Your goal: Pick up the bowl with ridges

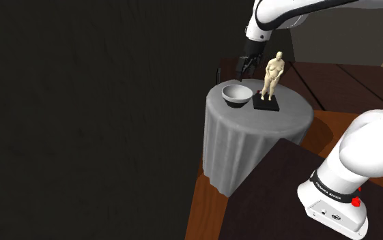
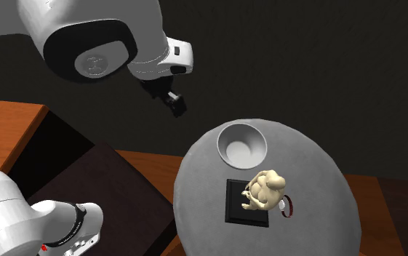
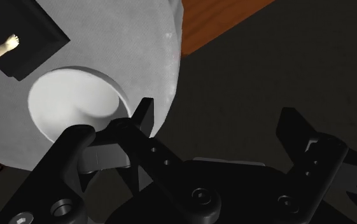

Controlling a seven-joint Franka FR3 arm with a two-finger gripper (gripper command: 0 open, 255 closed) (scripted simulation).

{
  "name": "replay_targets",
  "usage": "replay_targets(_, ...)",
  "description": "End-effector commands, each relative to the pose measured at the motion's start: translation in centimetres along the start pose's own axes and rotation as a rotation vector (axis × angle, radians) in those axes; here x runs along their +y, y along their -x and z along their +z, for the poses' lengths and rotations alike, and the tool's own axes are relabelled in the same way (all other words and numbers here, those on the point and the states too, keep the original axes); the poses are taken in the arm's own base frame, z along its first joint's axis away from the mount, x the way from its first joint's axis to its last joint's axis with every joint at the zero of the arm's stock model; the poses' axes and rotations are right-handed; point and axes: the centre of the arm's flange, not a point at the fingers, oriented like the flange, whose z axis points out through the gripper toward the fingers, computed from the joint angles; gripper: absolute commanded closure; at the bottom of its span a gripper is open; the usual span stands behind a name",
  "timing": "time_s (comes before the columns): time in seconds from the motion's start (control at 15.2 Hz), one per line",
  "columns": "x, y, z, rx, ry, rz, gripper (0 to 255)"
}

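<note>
Bowl [image 1: 237,95] sits upright on a round table [image 1: 251,143] draped in grey cloth, near the table's edge on the shoulder view's left. Pale inside, dark outer wall; ridges too small to tell. Just beside it, a cream human figurine [image 1: 273,73] stands on a black square base [image 1: 265,105], not touching the bowl. Gripper [image 1: 246,65] hangs above, apart from the bowl; in the second exterior view it sits out past the cloth's rim. Fingers [image 3: 146,108] spread wide, nothing between them. White arm reaches in from a dark stand [image 1: 265,198] on a wooden floor [image 1: 333,123].
</note>
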Motion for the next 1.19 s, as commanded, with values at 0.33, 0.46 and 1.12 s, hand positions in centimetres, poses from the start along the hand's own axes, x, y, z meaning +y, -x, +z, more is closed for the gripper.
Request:
replay_targets(0.33, 4.1, -5.4, 6.4, -0.028, 0.046, -0.01, 0)
replay_targets(0.46, 5.2, -7.0, 8.1, -0.036, 0.059, -0.012, 0)
replay_targets(1.12, 10.9, -14.5, 16.6, -0.076, 0.12, -0.024, 0)
